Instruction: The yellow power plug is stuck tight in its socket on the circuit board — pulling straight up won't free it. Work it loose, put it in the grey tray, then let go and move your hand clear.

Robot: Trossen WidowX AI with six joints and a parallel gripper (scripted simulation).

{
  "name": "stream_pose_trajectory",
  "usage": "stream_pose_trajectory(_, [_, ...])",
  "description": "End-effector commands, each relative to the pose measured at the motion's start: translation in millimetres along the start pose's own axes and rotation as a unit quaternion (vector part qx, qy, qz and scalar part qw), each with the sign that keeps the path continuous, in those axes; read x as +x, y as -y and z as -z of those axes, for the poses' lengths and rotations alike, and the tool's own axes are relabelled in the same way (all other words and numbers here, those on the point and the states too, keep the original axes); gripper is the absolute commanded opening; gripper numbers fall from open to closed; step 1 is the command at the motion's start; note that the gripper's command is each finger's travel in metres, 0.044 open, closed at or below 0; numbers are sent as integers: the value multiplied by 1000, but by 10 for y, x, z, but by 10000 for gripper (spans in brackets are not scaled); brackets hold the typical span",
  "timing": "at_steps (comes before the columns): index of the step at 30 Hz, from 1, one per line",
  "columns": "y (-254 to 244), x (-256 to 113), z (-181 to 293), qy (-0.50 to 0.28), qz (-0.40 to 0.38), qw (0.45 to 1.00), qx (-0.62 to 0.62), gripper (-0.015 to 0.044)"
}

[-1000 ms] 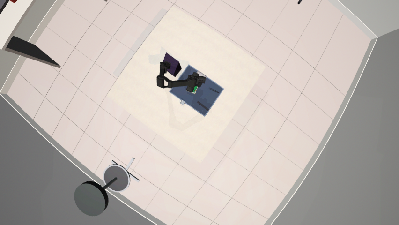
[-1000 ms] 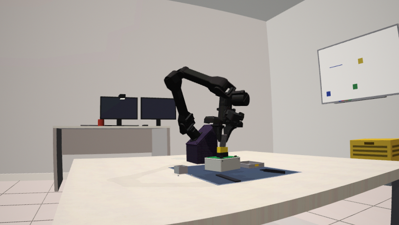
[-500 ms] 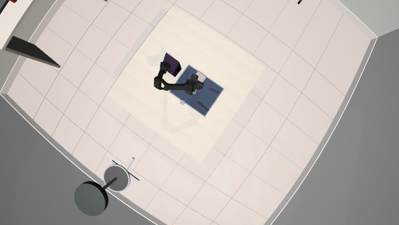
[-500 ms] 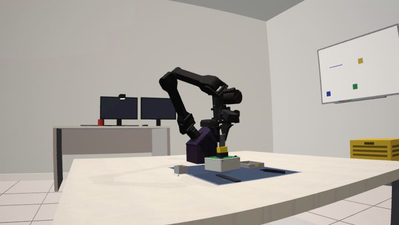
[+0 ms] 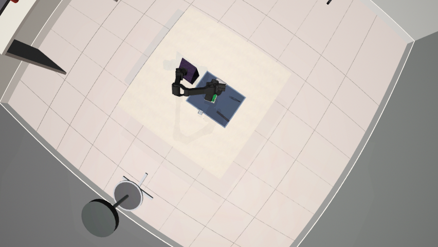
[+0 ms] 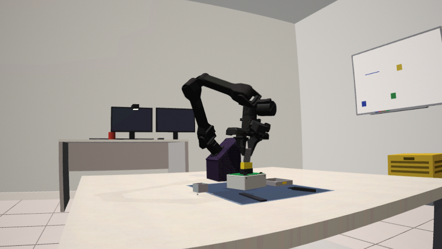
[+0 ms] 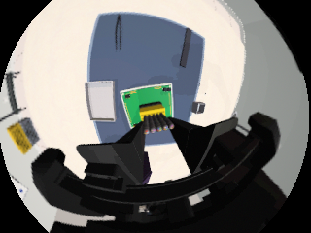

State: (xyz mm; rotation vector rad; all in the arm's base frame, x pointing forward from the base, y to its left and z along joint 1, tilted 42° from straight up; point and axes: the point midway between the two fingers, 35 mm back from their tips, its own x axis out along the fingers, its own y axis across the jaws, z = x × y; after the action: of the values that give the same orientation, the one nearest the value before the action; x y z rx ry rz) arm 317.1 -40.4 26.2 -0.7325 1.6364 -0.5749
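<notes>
- Yellow plug, your target, sits directly on top of the black socket on the green circuit board; you cannot tell how deeply it is seated.
- Your jaws are closed on the plug from above, either side of its bundle of wires; whether they touch the yellow body itself is hard to tell.
- The black arm arches over from the purple block, its wrist pointing down at the board.
- You have the board on a pale box, which stands on the blue mat on the bench.
- Your grey tray lies near the box, left of it in the wrist view.
- A dark flat bar lies on the mat, upper right in the wrist view; a slim black tool lies upper left there.
- You see a small grey block at the right of the wrist view, by the mat's edge.
</notes>
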Motion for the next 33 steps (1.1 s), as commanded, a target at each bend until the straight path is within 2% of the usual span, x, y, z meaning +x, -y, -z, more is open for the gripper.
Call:
stream_pose_trajectory(1, [50, -138, -12, 16, -42, 999, -7, 0])
stream_pose_trajectory(6, [164, -146, -14, 15, -106, 994, -8, 0])
stream_pose_trajectory(9, [186, -141, -14, 15, -118, 993, -9, 0])
stream_pose_trajectory(16, [67, -164, -12, 16, -50, 999, -8, 0])
stream_pose_trajectory(27, [76, -257, -9, 16, -50, 999, -8, 0])
stream_pose_trajectory(33, [55, -30, -15, 16, -50, 999, -8, 0])
